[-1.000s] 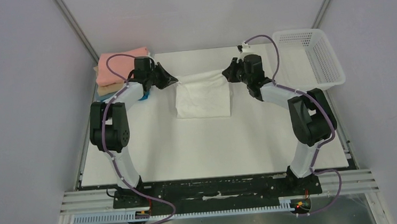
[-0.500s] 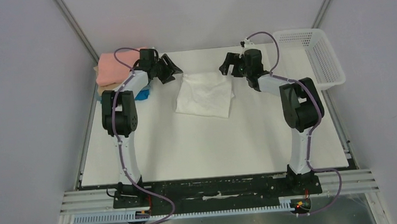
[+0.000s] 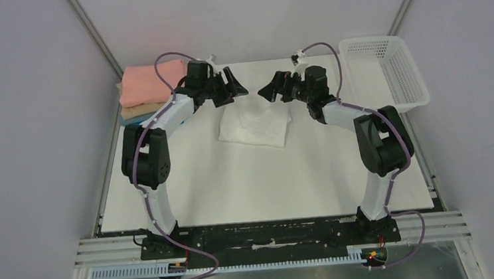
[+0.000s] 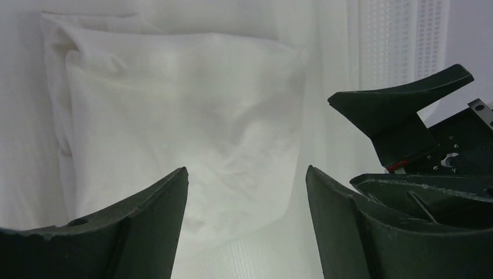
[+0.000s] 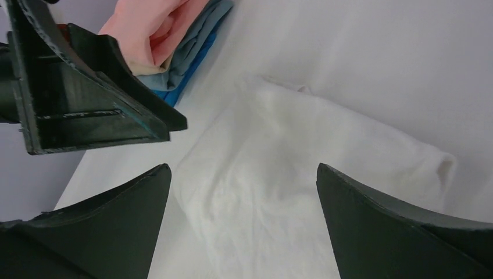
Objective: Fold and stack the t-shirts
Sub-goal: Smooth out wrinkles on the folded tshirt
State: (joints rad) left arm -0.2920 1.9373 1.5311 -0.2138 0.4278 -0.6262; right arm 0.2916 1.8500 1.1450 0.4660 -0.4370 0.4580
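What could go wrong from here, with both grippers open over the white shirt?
1. The left gripper and right gripper face each other closely over the far edge of the shirt; they could collide.
2. The shirt lies skewed and wrinkled; lifting it may undo the fold.
3. The stack sits at the far left corner of the table, layers uneven; adding a shirt might tip it.

Left gripper (image 3: 233,87): you have released the cloth; jaws now apart, moved inward.
Right gripper (image 3: 269,88): you have released too; jaws apart, moved inward.
White t-shirt (image 3: 255,127): far edge dropped, no longer stretched.
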